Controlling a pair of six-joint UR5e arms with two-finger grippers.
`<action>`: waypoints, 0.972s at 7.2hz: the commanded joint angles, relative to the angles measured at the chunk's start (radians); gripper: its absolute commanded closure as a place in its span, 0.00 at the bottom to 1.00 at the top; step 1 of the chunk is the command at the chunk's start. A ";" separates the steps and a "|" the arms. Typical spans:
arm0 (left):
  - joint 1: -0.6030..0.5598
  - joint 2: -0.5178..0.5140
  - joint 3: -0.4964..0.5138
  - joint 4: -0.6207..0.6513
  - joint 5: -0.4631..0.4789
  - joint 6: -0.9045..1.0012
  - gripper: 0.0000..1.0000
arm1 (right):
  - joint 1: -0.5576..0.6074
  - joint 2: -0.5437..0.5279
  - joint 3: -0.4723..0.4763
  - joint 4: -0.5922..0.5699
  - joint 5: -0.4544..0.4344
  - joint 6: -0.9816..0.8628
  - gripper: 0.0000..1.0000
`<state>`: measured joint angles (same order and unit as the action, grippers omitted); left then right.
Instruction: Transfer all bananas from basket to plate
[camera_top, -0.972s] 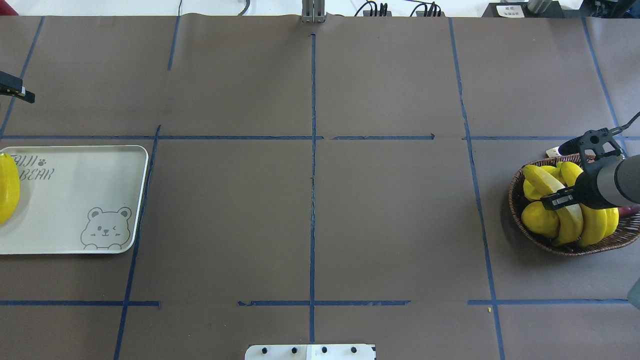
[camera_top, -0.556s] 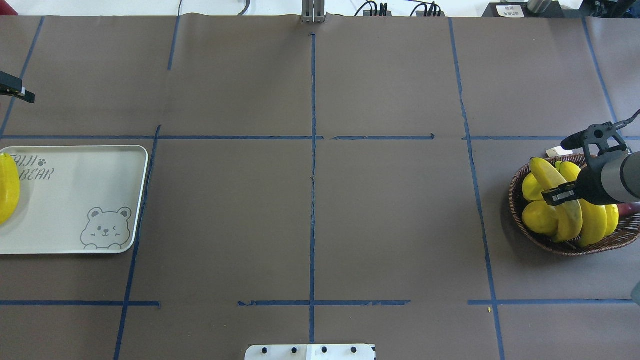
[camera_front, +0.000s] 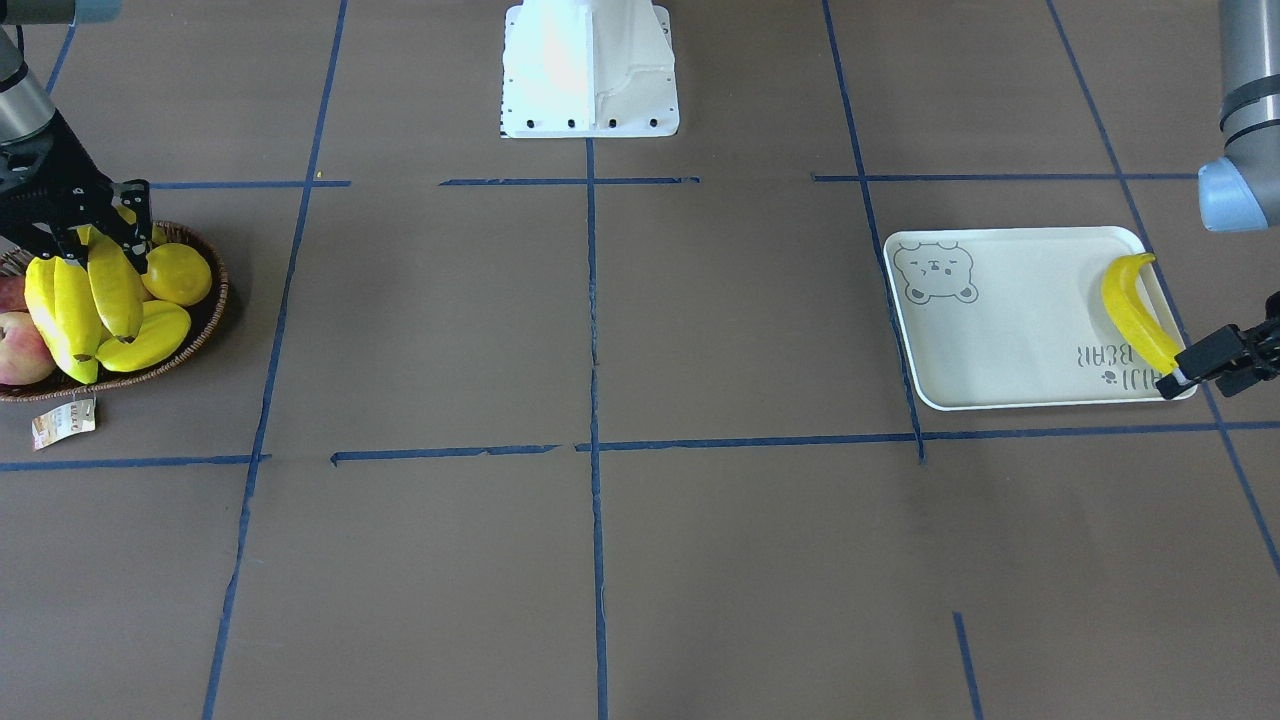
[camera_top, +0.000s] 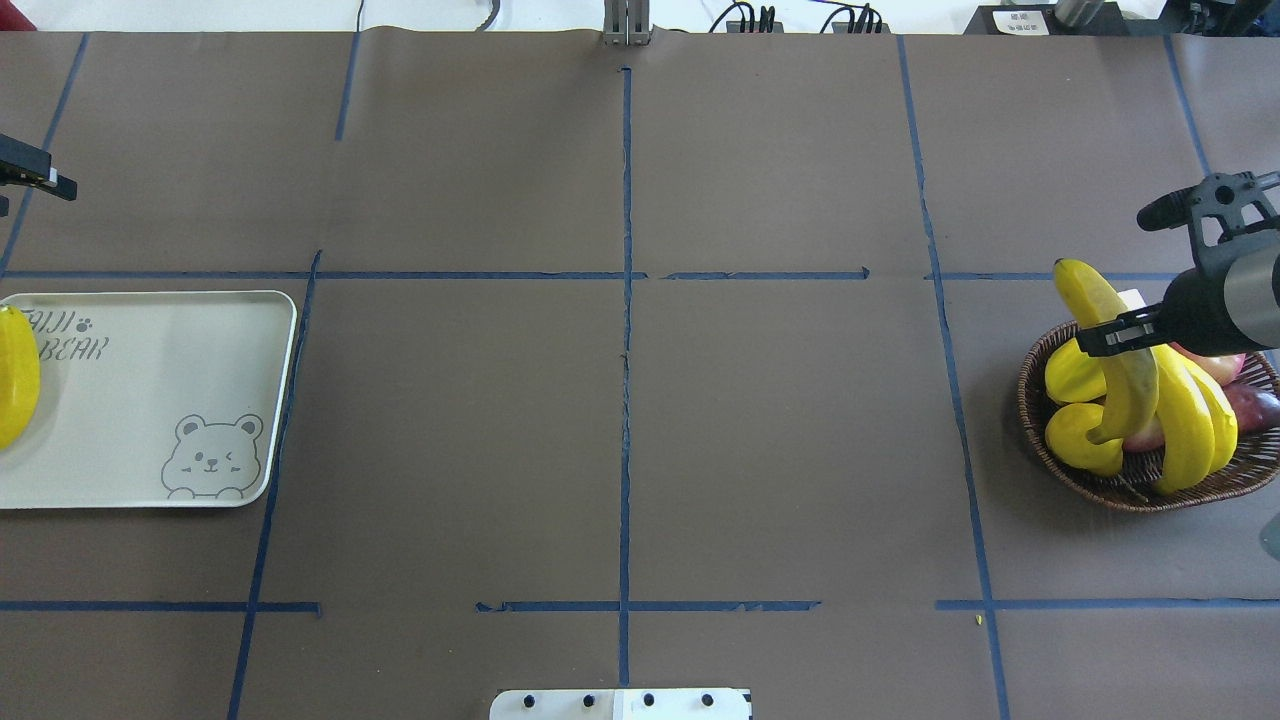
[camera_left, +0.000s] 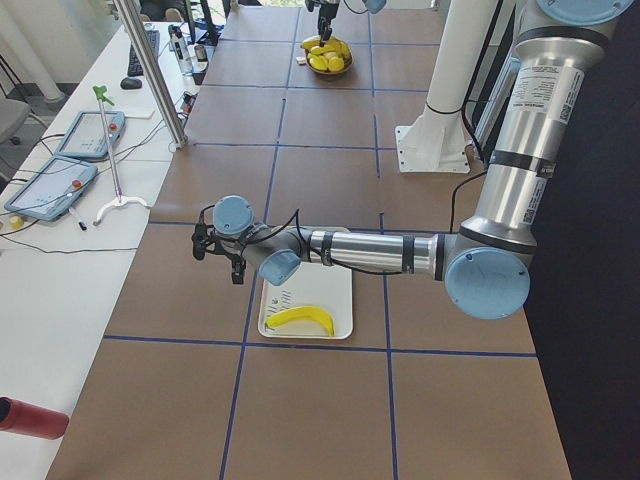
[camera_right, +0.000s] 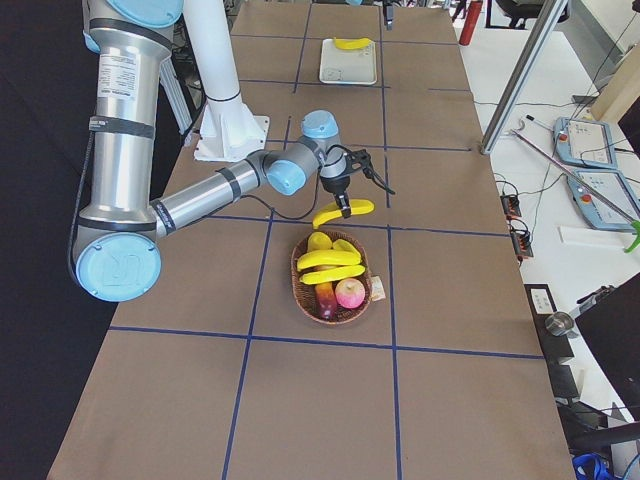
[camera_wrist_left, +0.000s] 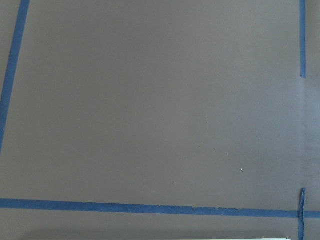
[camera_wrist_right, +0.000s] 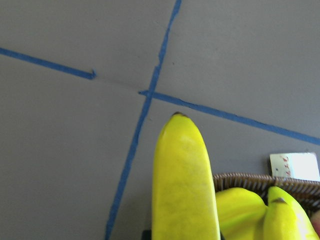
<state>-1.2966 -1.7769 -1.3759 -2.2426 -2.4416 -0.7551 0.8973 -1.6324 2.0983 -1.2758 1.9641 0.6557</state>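
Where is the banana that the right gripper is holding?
Overhead view, far right: the banana hangs in the right gripper above the basket, over the other bananas inside.

The counter wears a matt brown sheet, paper-like and faintly creased, crossed by blue tape with frayed edges. The basket is rough, dark woven wicker; its tag is paper. The bananas are smooth with a soft sheen. The plate is smooth satin cream, probably plastic.
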 joint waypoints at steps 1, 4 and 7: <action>0.060 -0.033 -0.037 -0.005 0.000 -0.070 0.00 | 0.002 0.211 -0.110 -0.016 0.007 0.077 0.99; 0.097 -0.169 -0.043 -0.005 0.001 -0.286 0.00 | -0.008 0.421 -0.271 -0.004 0.029 0.131 0.97; 0.140 -0.269 -0.043 -0.006 0.007 -0.364 0.00 | -0.053 0.586 -0.388 0.059 0.019 0.321 0.98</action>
<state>-1.1735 -2.0016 -1.4189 -2.2477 -2.4365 -1.0671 0.8665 -1.0975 1.7464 -1.2637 1.9896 0.8917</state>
